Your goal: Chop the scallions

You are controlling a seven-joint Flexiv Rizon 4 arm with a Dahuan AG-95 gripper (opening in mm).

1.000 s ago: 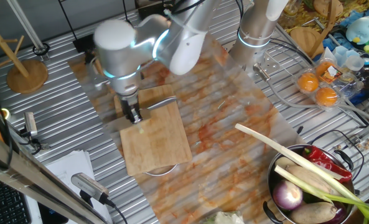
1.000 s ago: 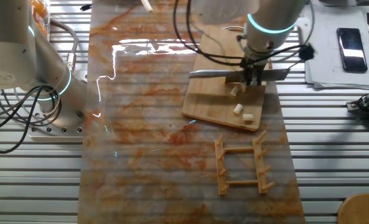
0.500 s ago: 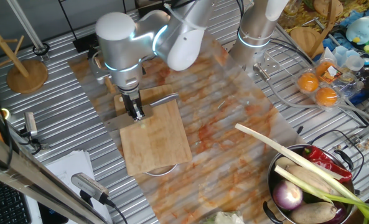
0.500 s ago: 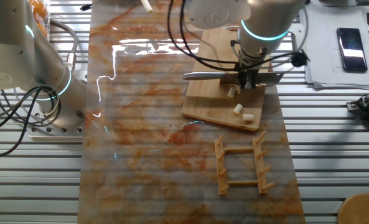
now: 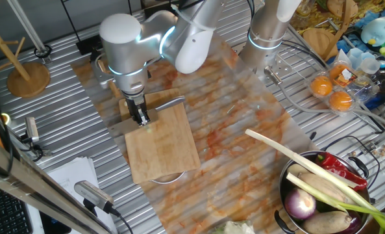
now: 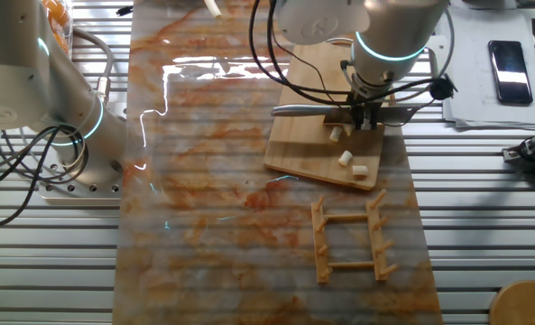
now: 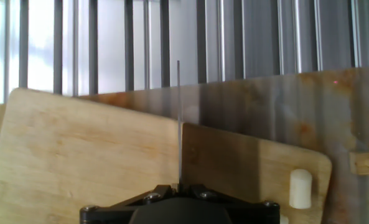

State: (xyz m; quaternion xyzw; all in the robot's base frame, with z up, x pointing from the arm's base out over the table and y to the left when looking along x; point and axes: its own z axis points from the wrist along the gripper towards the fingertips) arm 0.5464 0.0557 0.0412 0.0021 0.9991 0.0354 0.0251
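Hand view looks straight down the knife [image 7: 179, 124], seen edge-on as a hair-thin steel line standing upright over a pale bamboo cutting board [image 7: 78, 162] with rounded corners and fine grain. From the other fixed view, the ribbed metal table [image 6: 484, 208] carries a glossy mat [image 6: 213, 199] mottled orange and cream, and the board [image 6: 326, 135] lies on the mat's far part, one corner reaching toward the mat's edge. The grey arm [image 6: 384, 27], smooth and rounded with a glowing teal ring, reaches down over the board. Its gripper [image 6: 364, 113] is clamped on the knife [image 6: 339, 111], the long flat blade lying level across the board's width. The scallions [image 6: 348, 159] are short cream cylinders with blunt cut ends: one chunk just beside the blade, two more near the board's lower corner, well apart from the blade; one stubby chunk [image 7: 300, 188] shows in the hand view. A slatted wooden rack [image 6: 350, 236] lies flat on the mat just below the board, close to its edge. Bare mat stretches wide to the left of the board.
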